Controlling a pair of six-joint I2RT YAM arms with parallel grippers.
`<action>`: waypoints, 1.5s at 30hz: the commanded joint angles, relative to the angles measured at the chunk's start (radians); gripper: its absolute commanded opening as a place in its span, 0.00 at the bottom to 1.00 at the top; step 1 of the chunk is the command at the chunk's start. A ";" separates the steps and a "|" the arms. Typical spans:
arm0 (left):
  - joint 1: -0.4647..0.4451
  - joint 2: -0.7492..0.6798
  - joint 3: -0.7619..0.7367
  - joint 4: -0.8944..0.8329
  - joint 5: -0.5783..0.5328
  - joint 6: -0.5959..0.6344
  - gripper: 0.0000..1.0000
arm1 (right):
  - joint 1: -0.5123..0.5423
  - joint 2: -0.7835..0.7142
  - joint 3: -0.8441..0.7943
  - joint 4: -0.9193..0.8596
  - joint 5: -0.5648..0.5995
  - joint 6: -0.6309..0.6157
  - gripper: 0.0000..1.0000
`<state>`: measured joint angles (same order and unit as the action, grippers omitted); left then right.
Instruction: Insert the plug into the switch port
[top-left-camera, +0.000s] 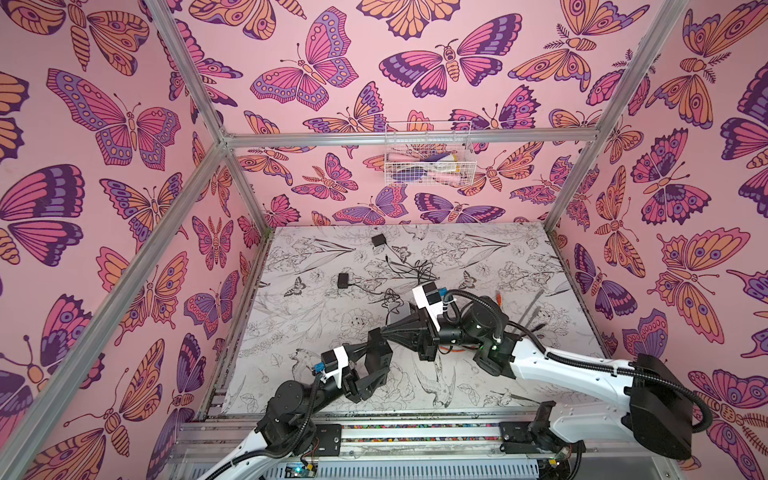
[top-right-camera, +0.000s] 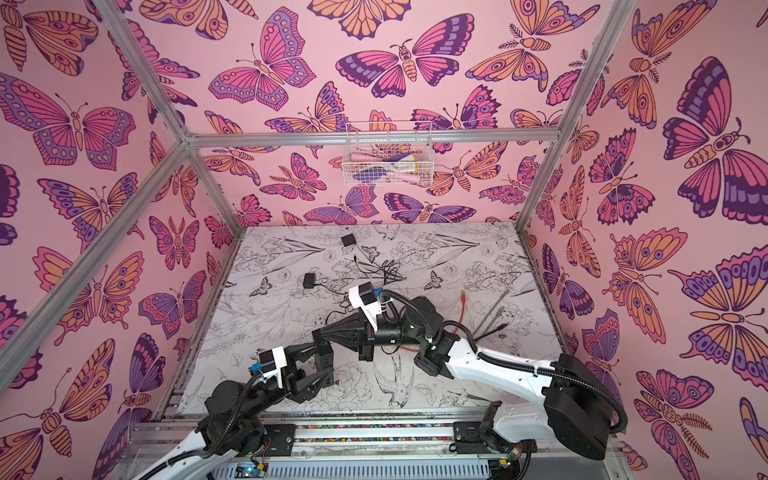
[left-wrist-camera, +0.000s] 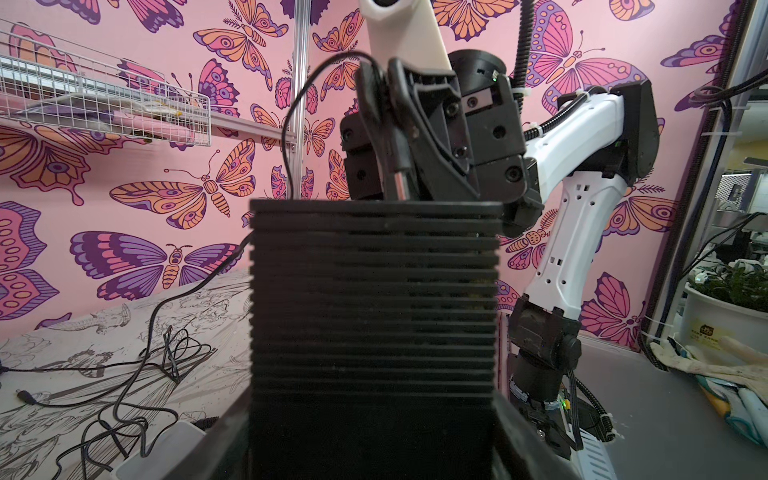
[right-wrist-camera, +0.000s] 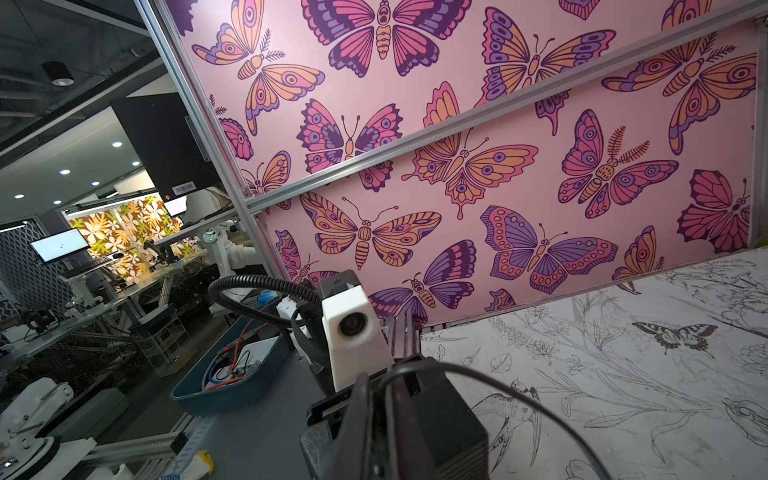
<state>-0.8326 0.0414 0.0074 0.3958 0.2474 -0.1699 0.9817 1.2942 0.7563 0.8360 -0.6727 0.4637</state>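
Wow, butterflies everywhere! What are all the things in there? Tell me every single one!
switch box: one, black and ribbed, held up over the near table.
plug: one, black with silver tip, right at the switch box.
power adapters: two, black, far table.
loose cables: one tangle, black, middle table.
orange cable: one, orange, right side.
thin strips: about three, grey and black, right side.
wire basket: one, white, back wall.
table: one, white with flower drawings, below everything.
walls: three, pink with butterflies, around the table.
left pincer: one, black, shut on the switch box.
right pincer: one, black, shut on the plug.
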 joint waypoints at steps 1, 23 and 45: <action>-0.007 -0.002 -0.053 0.066 0.015 -0.016 0.00 | 0.011 0.003 0.034 -0.008 0.009 -0.029 0.00; -0.007 0.002 -0.046 0.064 0.011 -0.029 0.00 | 0.024 0.033 0.027 0.000 0.024 -0.042 0.00; -0.006 -0.040 0.021 0.047 -0.050 -0.061 0.00 | 0.055 0.005 -0.008 -0.139 0.101 -0.138 0.00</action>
<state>-0.8326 0.0269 0.0078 0.3542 0.2226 -0.2222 1.0248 1.3022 0.7692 0.7635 -0.5564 0.3412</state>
